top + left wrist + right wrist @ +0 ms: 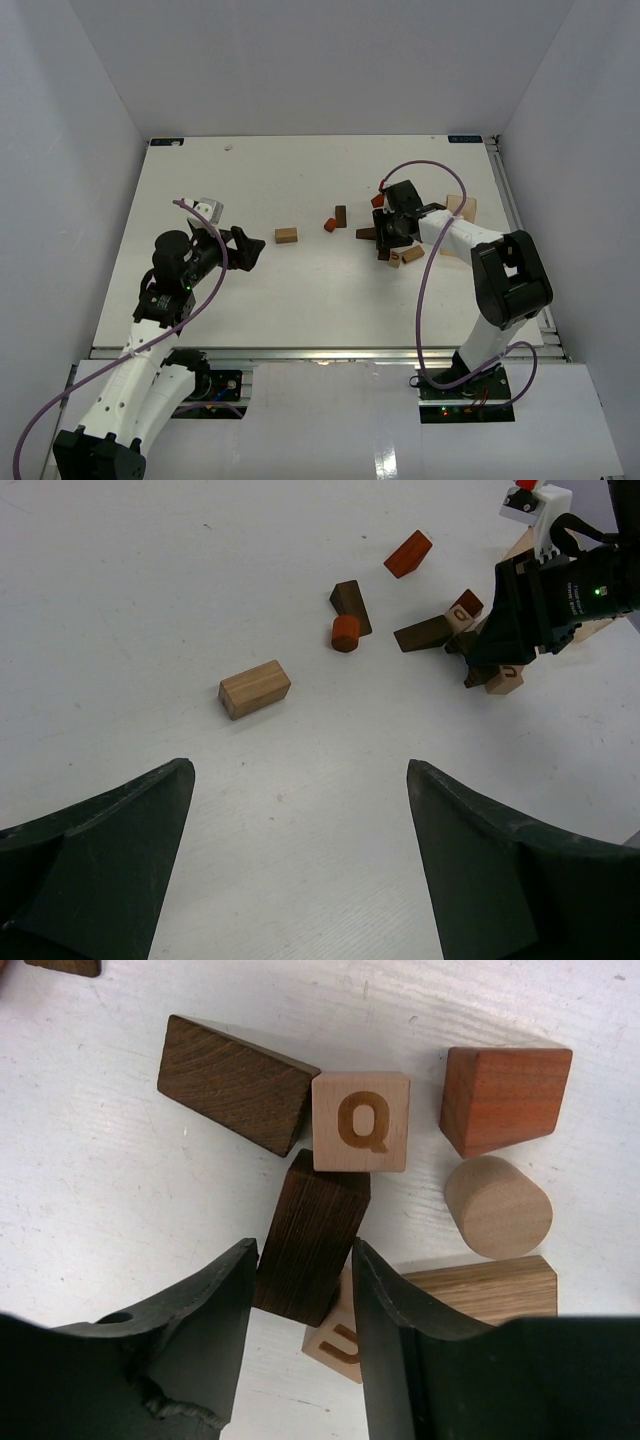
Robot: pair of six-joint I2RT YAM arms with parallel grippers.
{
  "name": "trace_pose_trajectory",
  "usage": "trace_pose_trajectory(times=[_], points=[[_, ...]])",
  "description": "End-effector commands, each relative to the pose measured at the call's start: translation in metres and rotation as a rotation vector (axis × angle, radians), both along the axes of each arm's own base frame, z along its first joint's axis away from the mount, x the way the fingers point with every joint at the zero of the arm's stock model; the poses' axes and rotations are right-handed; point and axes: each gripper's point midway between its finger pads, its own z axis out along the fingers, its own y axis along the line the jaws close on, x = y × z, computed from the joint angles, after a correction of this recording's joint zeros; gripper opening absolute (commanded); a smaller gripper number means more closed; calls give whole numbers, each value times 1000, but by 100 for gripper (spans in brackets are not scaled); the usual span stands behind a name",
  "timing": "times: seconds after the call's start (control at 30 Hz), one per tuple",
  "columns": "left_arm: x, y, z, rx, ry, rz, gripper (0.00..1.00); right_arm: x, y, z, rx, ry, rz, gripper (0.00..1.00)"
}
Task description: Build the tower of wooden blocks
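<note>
Right hand [303, 1252] hides part of U cube [335, 1348]; fingers flank dark block, grip unclear. Left hand [300, 780] spread wide, well apart from cluster [425, 635].

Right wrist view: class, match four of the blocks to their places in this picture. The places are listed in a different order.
Column one
1. Q cube
2. long dark brown block
3. pale cylinder
4. reddish-brown block

Column two
A. directly below the reddish-brown block
B. between the fingers of the right gripper
C. far right, level with the Q cube
D. right beside the dark wedge

Pairs: 1-D, 2-B, 3-A, 4-C
</note>
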Motion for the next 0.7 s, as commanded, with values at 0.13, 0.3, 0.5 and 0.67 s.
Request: trace_pose_trajectory(times=[0.13,0.3,0.5,0.67], points=[[-3,-2,7,-3,-28,-20,98,1,-4,28,5,-106,39,42],[-4,-2,8,-5,-29,-23,98,-1,-6,30,12,-110,54,37],[-5,-2,8,-5,-34,-27,98,0,-6,29,12,-109,61,37],[-5,-3,8,-5,-34,-28,98,-5,8,37,84,-103,115,46]])
